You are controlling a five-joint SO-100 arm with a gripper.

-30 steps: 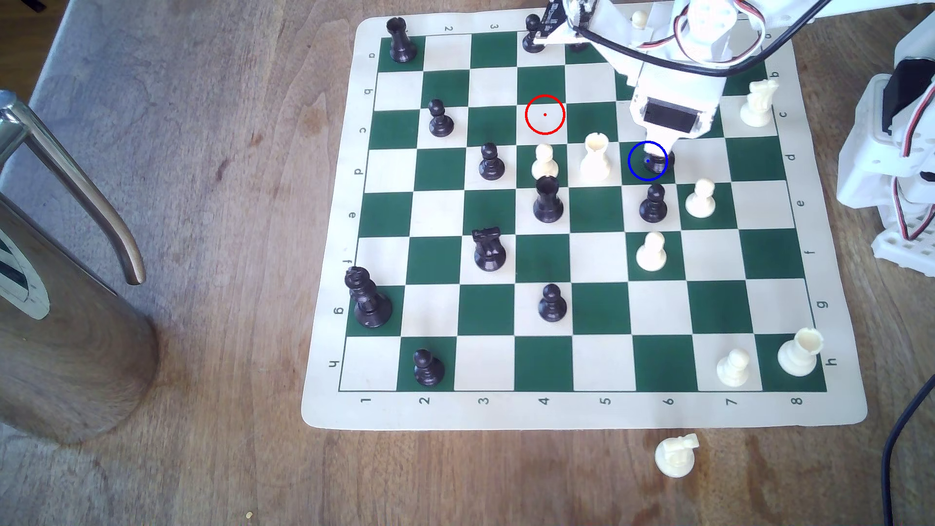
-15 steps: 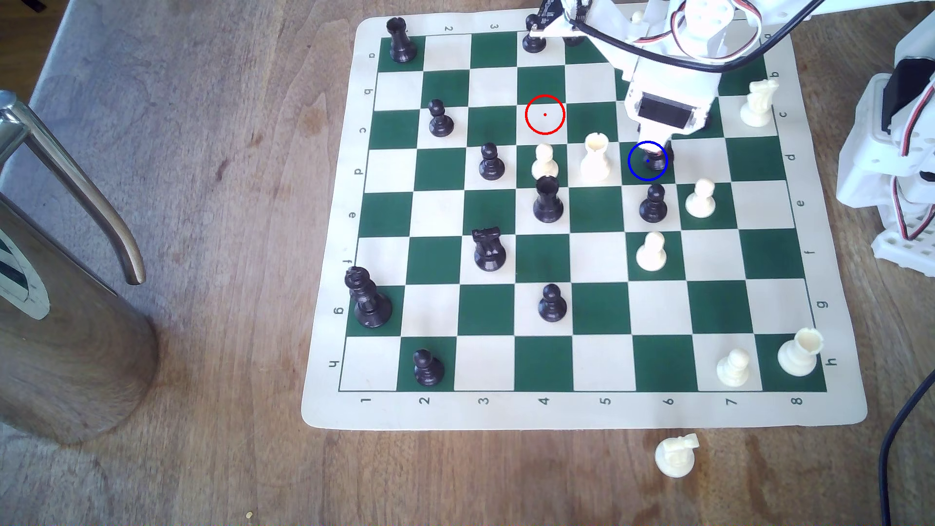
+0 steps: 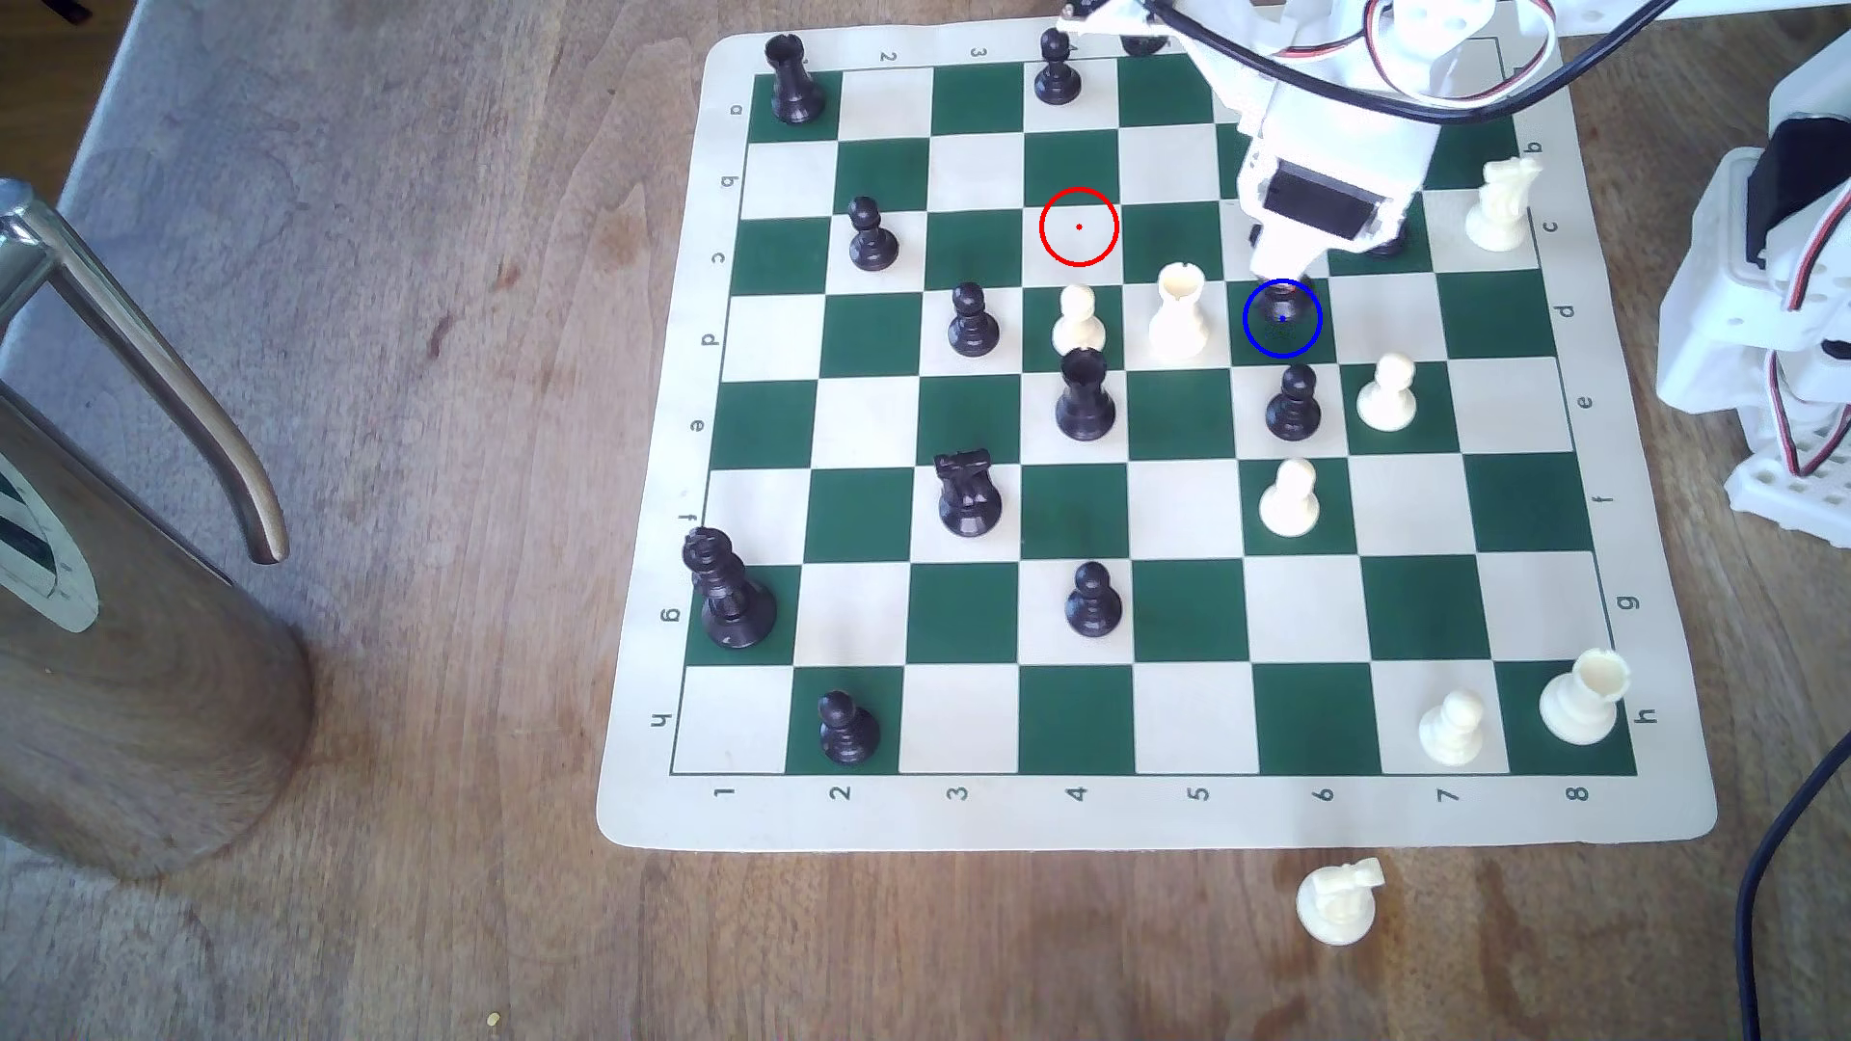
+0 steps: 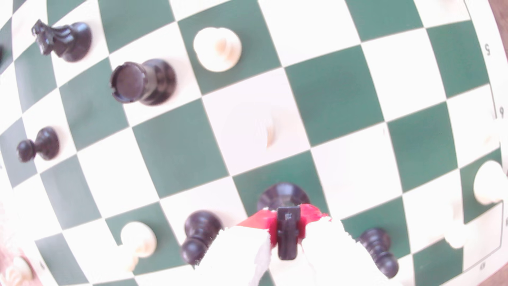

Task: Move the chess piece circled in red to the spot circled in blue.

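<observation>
The chess piece point(image 3: 1283, 308), a black knight, hangs with its round base inside the blue circle just above the spot point(image 3: 1264, 342), a dark green square. My gripper point(image 3: 1285, 278) holds it up from the far side and hides its head in the exterior view. In the wrist view the red pads point(image 4: 309, 220) press both sides of the knight's blocky head point(image 4: 287, 236), and its base point(image 4: 283, 195) hangs just above the green square point(image 4: 247, 187). The gripper point(image 4: 287, 220) is shut on the knight. The red-circled cream square point(image 3: 1079, 227) holds no piece.
A white rook point(image 3: 1179, 310) stands one square to the exterior view's left of the spot. A black pawn point(image 3: 1293, 403) and a white pawn point(image 3: 1387, 392) stand just nearer. Another black knight point(image 3: 967, 492) is mid-board. A white knight point(image 3: 1337, 901) lies off the mat. A metal jug point(image 3: 130, 601) stands far left.
The knight's base has shifted slightly to the exterior view's left, from the circle's right rim to its centre. The arm has drawn back toward the far edge.
</observation>
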